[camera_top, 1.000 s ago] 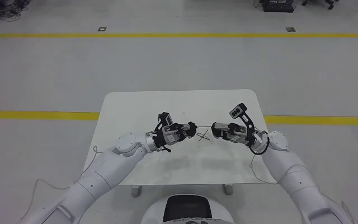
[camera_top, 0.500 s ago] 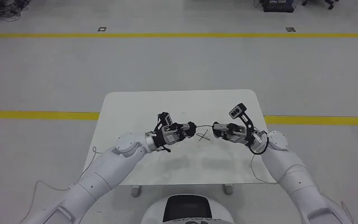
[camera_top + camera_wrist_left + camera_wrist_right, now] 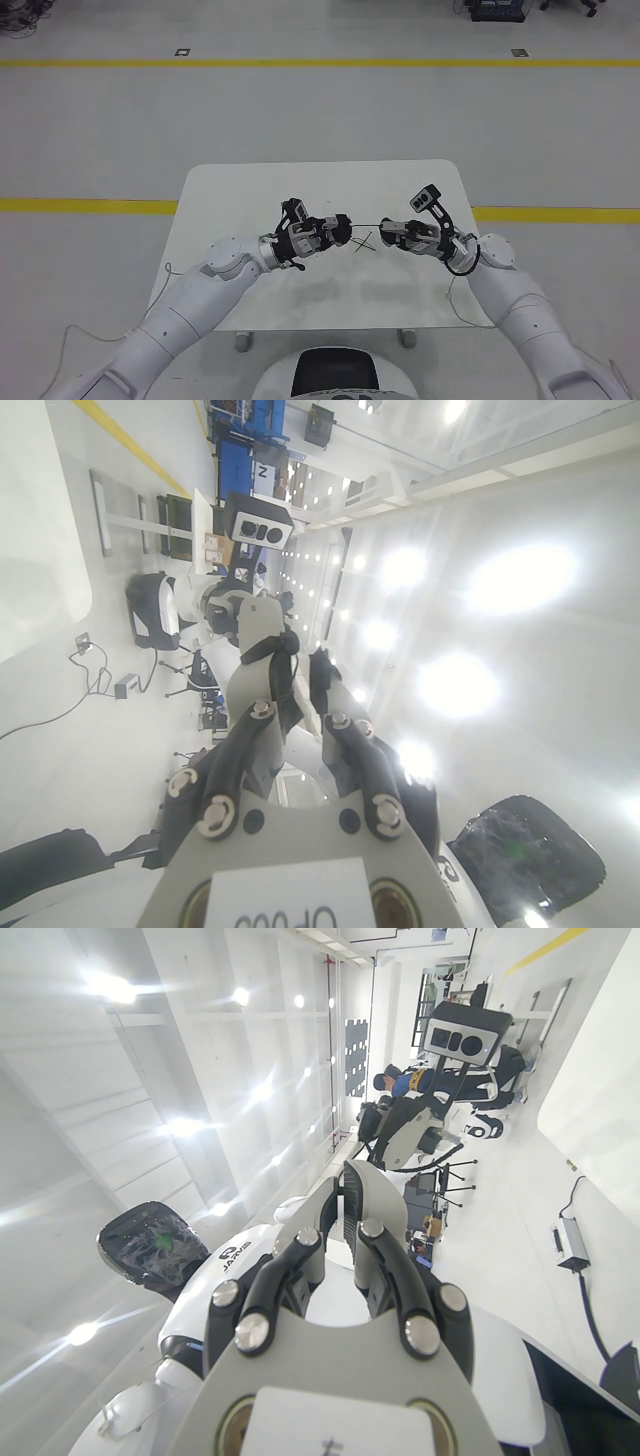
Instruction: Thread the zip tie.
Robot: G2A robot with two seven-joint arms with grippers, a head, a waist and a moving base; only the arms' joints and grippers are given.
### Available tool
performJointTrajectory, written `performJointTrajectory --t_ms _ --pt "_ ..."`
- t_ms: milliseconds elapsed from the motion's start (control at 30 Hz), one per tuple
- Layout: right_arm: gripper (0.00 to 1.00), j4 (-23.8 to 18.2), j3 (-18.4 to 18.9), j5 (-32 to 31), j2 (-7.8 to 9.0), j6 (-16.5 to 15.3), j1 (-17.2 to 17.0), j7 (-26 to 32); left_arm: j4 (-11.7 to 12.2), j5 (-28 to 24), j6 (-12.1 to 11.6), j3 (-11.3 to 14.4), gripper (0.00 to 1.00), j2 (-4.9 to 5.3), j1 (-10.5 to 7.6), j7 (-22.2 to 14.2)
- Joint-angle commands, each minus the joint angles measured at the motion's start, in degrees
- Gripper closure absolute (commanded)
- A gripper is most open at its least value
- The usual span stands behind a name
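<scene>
Zip tie [image 3: 366, 225]: thin black strip, held in the air over the middle of the tabletop [image 3: 240, 195]. It runs roughly level across the short gap between the two grippers.

Right gripper [image 3: 386, 231]: at the tie's right end. Its jaws are pressed almost together and pinch the zip tie; the right wrist view shows only a dark sliver between the pads.

Left gripper [image 3: 343, 229]: at the tie's left end, facing the right gripper and near it. Whether its jaws grip the tie cannot be told.

Crossed lines [image 3: 365, 241]: two thin dark strokes on the tabletop, just robot-side of the tie; what they are cannot be told.

Tabletop: white, with rounded corners.

Floor [image 3: 100, 120]: pale grey, with a yellow line [image 3: 90, 206] running past both sides of the tabletop
</scene>
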Motion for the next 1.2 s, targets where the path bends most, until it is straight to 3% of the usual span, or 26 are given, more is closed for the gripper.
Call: performJointTrajectory --t_ms 0,333,733,1000,1167 --pt "1.00 0.19 0.59 -0.15 0.13 -0.29 -0.05 0.00 0.31 -0.49 -0.28 -0.83 0.00 0.08 0.08 -0.70" --pt "1.00 1.23 5.49 -0.52 2.00 1.21 -1.17 0.00 0.68 -0.55 -0.18 -1.83 0.00 0.26 0.22 -1.18" --pt "1.00 0.69 5.99 -0.75 2.08 1.42 -1.62 -1.52 0.68 -0.55 -0.18 -1.83 0.00 0.26 0.22 -1.18" --pt "1.00 1.38 12.23 -0.29 4.35 2.11 -4.73 0.00 0.68 -0.55 -0.18 -1.83 0.00 0.26 0.22 -1.18" --pt "1.00 1.45 12.92 0.24 5.31 2.72 -5.31 0.00 0.68 -0.55 -0.18 -1.83 0.00 0.26 0.22 -1.18"
